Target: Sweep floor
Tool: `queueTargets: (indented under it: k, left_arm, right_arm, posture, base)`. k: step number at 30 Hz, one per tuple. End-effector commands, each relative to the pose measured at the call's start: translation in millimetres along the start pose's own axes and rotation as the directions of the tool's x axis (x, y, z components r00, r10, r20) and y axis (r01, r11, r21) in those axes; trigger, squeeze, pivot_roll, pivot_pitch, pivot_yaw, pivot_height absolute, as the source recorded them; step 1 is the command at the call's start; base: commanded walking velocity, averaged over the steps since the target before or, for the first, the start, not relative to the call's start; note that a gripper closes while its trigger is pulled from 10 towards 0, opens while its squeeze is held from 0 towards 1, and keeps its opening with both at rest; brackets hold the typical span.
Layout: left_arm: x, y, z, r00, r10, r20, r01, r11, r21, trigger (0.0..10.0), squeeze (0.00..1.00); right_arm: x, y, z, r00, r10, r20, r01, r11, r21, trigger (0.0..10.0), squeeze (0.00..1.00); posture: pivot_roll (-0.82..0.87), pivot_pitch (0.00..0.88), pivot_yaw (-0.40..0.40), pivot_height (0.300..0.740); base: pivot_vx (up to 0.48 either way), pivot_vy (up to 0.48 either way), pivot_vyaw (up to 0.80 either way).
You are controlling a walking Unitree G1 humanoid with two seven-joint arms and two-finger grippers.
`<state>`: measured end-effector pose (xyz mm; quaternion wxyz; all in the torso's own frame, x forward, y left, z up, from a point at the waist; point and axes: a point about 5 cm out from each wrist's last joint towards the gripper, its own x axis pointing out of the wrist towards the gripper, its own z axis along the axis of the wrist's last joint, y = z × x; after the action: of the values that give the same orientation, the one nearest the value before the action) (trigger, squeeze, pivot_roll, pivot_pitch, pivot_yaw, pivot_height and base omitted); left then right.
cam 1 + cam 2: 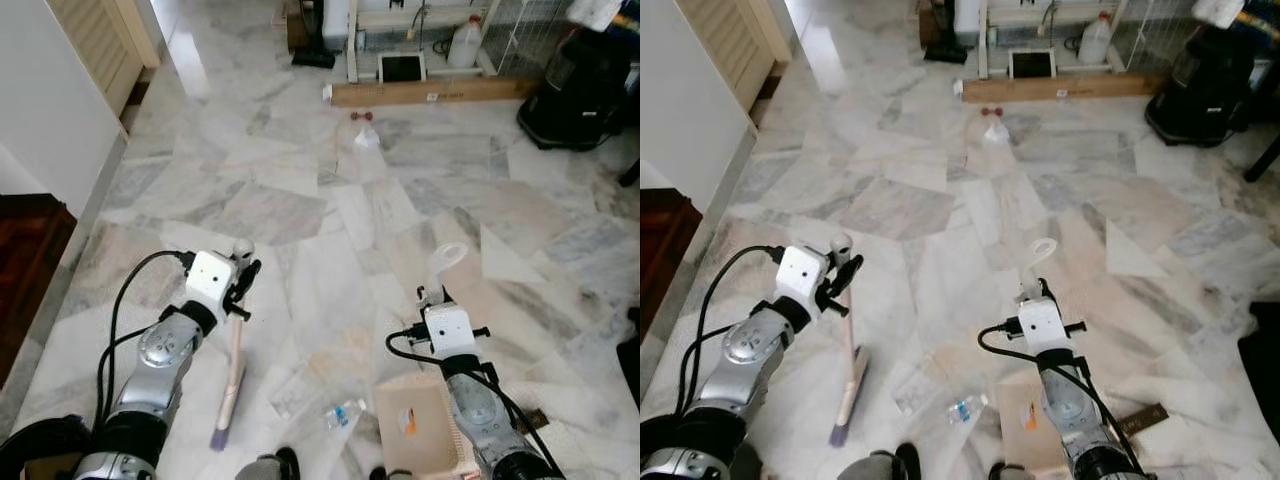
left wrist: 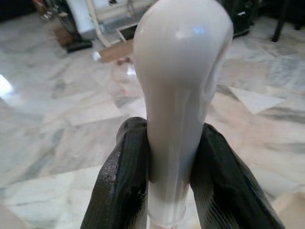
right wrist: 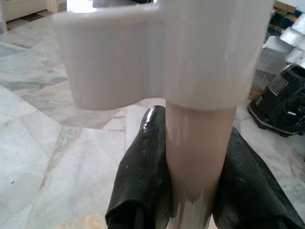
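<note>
My left gripper (image 1: 243,277) is shut on the upper end of a pale broom handle (image 2: 178,86). The broom (image 1: 235,355) slants down to its purple bristles (image 1: 221,434) on the marble floor. The right gripper (image 1: 438,298) is shut on the upright handle of a beige dustpan (image 3: 195,157), whose white loop top (image 1: 447,256) rises above the fingers. Its pan (image 1: 415,428) rests on the floor by my right forearm, with a small orange piece in it. A clear plastic bottle (image 1: 343,412) lies between broom and pan. Farther off lie a crumpled clear wrapper (image 1: 367,137) and a small red item (image 1: 361,116).
A long cardboard box (image 1: 430,92) lies across the far floor before a white rack and a jug (image 1: 463,45). A black appliance (image 1: 580,85) stands at the far right. The white wall and dark wooden steps (image 1: 25,260) bound the left. Open marble floor (image 1: 300,210) lies ahead.
</note>
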<state>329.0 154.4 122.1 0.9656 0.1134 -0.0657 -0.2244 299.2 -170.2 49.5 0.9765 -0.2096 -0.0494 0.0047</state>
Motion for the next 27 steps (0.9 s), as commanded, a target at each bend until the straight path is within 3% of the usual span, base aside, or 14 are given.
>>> queueTargets:
  k: [1, 6, 12, 27]
  left_arm:
    - [0.2, -5.6, -4.7, 0.999, -0.018, -0.028, 0.016, 0.998, -0.054, 10.0, 0.00]
    - [2.9, -12.0, -3.4, 0.999, -0.037, -0.029, 0.030, 0.981, -0.192, 10.0, 0.00]
    - [4.9, 0.0, 5.9, 1.000, 0.023, 0.006, -0.020, 0.945, -0.327, 10.0, 0.00]
    - [13.1, -7.1, 26.2, 0.994, -0.085, 0.069, 0.106, 0.904, -0.415, 10.0, 0.00]
  right_arm:
    - [1.6, 2.1, 6.5, 0.999, -0.005, 0.041, 0.005, 1.000, -0.005, 10.0, 0.00]
    - [4.1, 5.2, 10.0, 0.999, -0.009, 0.050, 0.009, 1.000, -0.007, 10.0, 0.00]
    - [7.1, 12.3, 16.0, 0.998, -0.017, 0.063, 0.017, 1.000, 0.012, 10.0, 0.00]
    - [18.7, 17.8, 27.7, 0.996, -0.021, 0.081, 0.018, 0.999, 0.031, 10.0, 0.00]
  posture:
    - [0.11, 0.338, 0.071, 0.740]
    - [0.12, 0.365, 0.073, 0.740]
    - [0.13, 0.387, 0.073, 0.740]
    - [0.14, 0.397, 0.076, 0.740]
  base:
    - [0.000, 0.000, 0.00]
    - [0.000, 0.000, 0.00]
    - [0.000, 0.000, 0.00]
    - [0.000, 0.000, 0.00]
